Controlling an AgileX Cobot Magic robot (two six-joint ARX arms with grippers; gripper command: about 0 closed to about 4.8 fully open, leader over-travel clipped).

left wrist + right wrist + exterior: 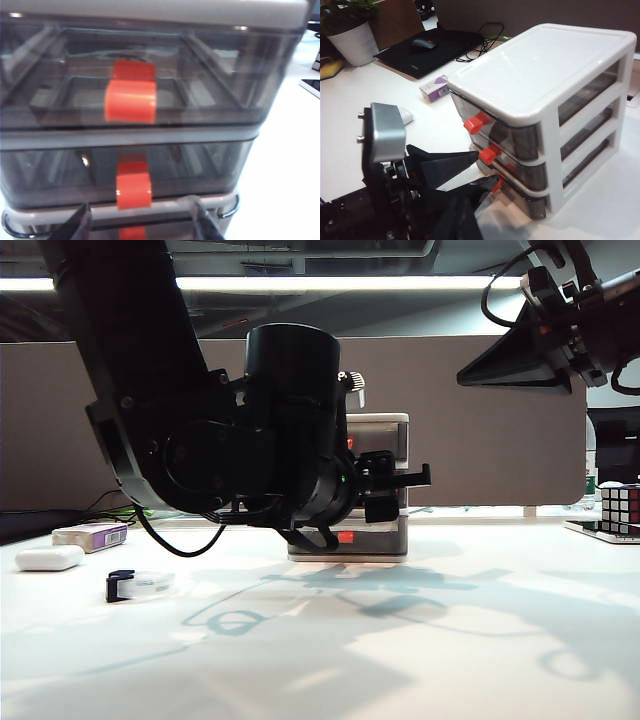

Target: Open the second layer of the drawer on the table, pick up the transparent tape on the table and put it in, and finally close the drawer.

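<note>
The left tool (405, 485) sits at the drawer (385, 425) front at frame center, fingers parted and empty. All 3 tiers look shut. In its wrist view the fingertips (80, 222) flank the lowest tab, so I'd lift to tier 2 (130, 172), straddle its tab (133, 190), pinch, then pull straight out. The tape (140, 585) lies lower left on the tabletop (420, 640). The right tool (520, 355), upper right, holds nothing; it is shut
</note>
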